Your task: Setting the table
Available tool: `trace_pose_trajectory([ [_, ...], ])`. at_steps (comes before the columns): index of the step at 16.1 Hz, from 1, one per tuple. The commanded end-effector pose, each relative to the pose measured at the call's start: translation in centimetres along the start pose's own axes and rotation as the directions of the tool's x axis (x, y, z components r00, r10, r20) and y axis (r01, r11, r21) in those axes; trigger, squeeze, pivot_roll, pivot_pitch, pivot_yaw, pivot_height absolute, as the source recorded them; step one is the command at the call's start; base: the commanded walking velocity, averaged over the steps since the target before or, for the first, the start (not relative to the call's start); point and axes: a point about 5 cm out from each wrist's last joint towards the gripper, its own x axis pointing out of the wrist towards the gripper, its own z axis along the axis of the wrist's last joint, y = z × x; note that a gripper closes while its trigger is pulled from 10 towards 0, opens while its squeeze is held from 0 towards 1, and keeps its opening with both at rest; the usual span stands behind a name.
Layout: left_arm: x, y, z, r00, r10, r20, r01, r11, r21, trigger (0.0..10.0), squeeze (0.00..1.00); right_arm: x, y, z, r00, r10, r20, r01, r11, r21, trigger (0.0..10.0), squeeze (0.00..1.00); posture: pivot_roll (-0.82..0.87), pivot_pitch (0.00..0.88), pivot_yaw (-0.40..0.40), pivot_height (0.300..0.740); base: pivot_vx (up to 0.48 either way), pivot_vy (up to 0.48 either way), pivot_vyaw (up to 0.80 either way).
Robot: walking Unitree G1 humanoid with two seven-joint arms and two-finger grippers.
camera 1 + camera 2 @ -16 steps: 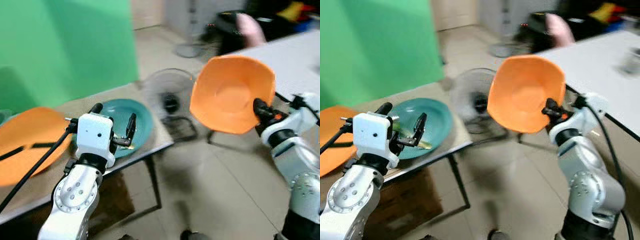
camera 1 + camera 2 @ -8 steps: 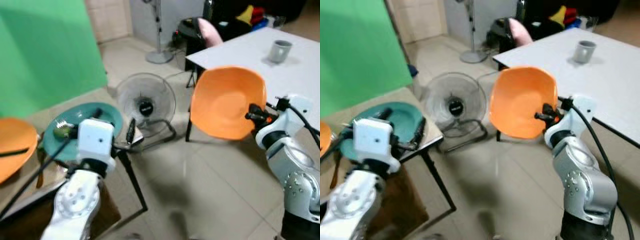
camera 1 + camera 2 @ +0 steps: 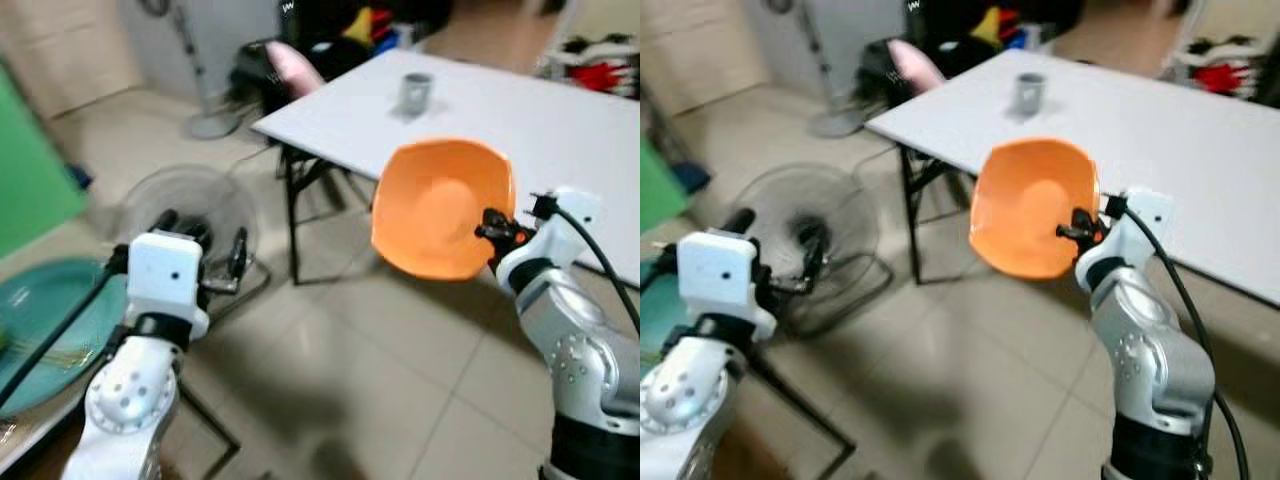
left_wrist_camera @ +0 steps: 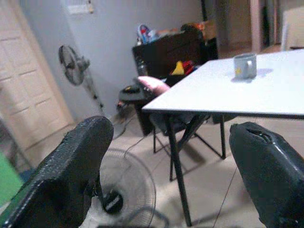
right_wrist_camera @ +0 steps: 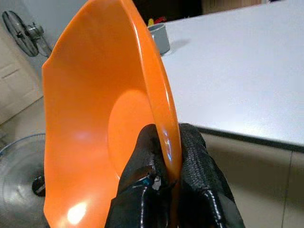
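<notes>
Bowl (image 3: 442,207) — orange, glossy, tilted on edge — in right claw (image 3: 492,226).

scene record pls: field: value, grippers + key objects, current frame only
right gripper: shut on the rim of the orange bowl, bowl held on edge in the air
left gripper: open, holding nothing
white table: ahead, to the robot's right
grey cup: upright on the white table, near its far corner
teal plate: on a low table at the robot's left
floor fan: on the tiled floor
</notes>
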Motion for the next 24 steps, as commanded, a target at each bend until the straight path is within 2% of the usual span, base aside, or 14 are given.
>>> trace_pose_trajectory([
  [1, 0.1, 0.4, -0.1, 1.000, 0.001, -0.007, -0.001, 1.000, 0.012, 10.0, 0.00, 0.4, 1.5, 0.2, 0.998, 0.061, 0.006, -0.061, 0.998, 0.011, 10.0, 0.00, -0.03, 0.000, 0.031, 0.740, 0.375, 0.000, 0.00],
  [7, 0.8, 0.9, -0.1, 1.000, -0.009, -0.005, 0.009, 1.000, 0.008, 10.0, 0.00, 1.3, 3.4, 0.2, 0.986, 0.165, -0.024, -0.164, 0.986, 0.023, 10.0, 0.00, -0.02, 0.000, 0.033, 0.740, 0.393, 0.000, 0.00],
  [19, 1.0, 1.0, -0.3, 1.000, -0.022, -0.007, 0.022, 1.000, 0.003, 10.0, 0.00, 1.9, 3.8, 0.5, 0.981, 0.194, -0.028, -0.192, 0.980, 0.050, 10.0, 0.00, -0.03, 0.000, 0.042, 0.740, 0.400, 0.000, 0.00],
  [24, 1.2, 1.0, -0.2, 1.000, -0.026, -0.004, 0.026, 1.000, 0.005, 10.0, 0.00, 2.4, 4.0, 0.7, 0.977, 0.207, -0.048, -0.204, 0.977, 0.058, 10.0, 0.00, -0.03, 0.000, 0.044, 0.740, 0.399, 0.000, -0.56],
])
